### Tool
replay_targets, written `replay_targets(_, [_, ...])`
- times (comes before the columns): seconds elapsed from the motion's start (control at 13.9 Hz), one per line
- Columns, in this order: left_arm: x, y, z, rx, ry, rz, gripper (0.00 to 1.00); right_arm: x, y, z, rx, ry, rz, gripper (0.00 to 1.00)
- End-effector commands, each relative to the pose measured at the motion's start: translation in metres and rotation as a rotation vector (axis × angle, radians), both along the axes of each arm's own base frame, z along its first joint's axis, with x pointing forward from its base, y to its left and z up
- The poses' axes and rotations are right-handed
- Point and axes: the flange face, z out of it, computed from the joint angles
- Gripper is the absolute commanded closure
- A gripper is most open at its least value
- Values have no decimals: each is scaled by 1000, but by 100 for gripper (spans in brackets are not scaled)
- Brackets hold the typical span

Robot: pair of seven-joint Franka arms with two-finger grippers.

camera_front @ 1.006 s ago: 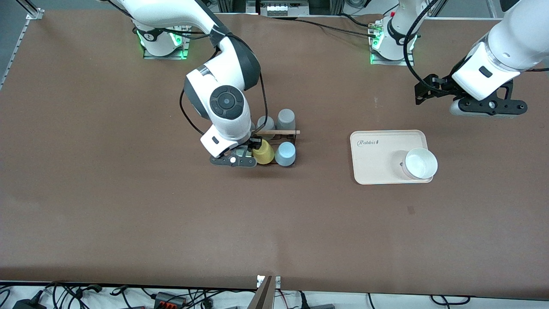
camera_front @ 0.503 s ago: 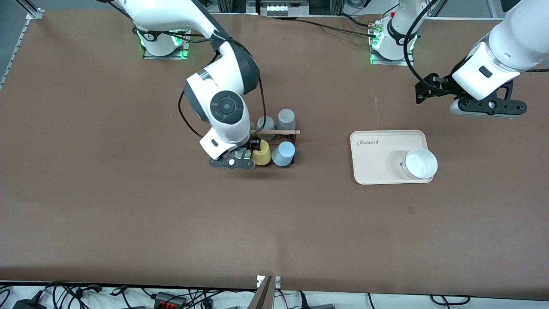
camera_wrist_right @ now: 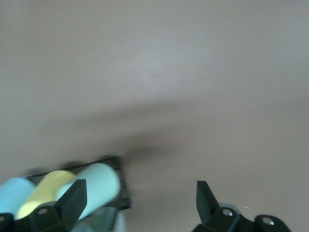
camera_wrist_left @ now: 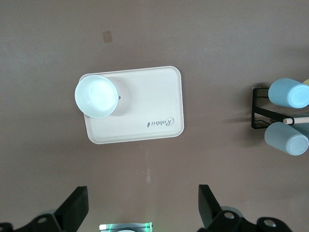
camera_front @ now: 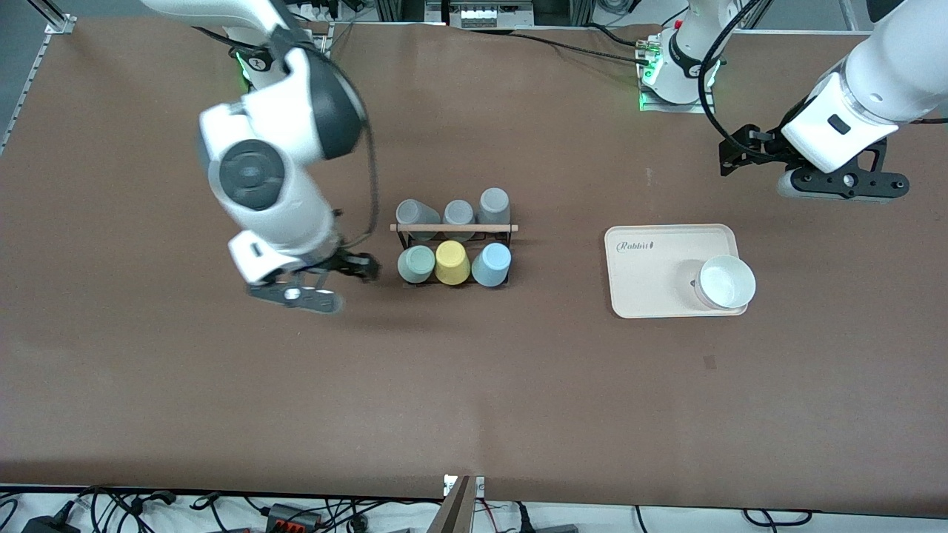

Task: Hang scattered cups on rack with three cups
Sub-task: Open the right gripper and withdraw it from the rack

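Observation:
The black wire rack [camera_front: 508, 238] with its wooden rod [camera_front: 453, 227] holds six cups. The mint green cup [camera_front: 416, 264], a yellow cup [camera_front: 452, 262] and the light blue cup [camera_front: 491, 264] fill the row nearer the front camera. Three grey cups [camera_front: 459, 212] fill the farther row. My right gripper [camera_front: 361, 268] is open and empty just beside the rack's end toward the right arm. Its wrist view shows the mint cup [camera_wrist_right: 96, 186] beside its open gripper [camera_wrist_right: 139, 200]. My left gripper [camera_front: 729, 155] is open, empty and waits high over the table [camera_wrist_left: 142, 205].
A cream tray [camera_front: 644, 274] with a white bowl [camera_front: 727, 281] on it lies toward the left arm's end of the table. It also shows in the left wrist view [camera_wrist_left: 154, 96], with the rack's end [camera_wrist_left: 260, 108] at the edge.
My right gripper has drawn away from the rack toward the right arm's end of the table. The mint green cup now shows on the rack. The left arm has not moved.

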Motion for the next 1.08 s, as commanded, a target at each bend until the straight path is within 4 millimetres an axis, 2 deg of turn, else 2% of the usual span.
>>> replay_targets(0.0, [0, 16, 5, -28, 5, 8, 0, -1, -36, 37, 7, -17, 23, 0])
replay_targets(0.07, [0, 15, 5, -28, 3, -1, 0, -2, -47, 52, 1, -29, 46, 0])
replay_targets(0.14, [0, 12, 5, -17, 0, -9, 0, -4, -73, 65, -4, -20, 42, 0])
replay_targets(0.5, [-2, 8, 7, -15, -2, -18, 0, -29, -147, 106, -5, -11, 125, 0])
replay_targets(0.72, [-3, 8, 8, -14, -1, -18, 0, -48, -183, 114, -2, -9, 134, 0])
replay_targets(1.01, [-4, 6, 9, -23, -1, -21, 0, -75, -221, 112, 8, -35, 157, 0])
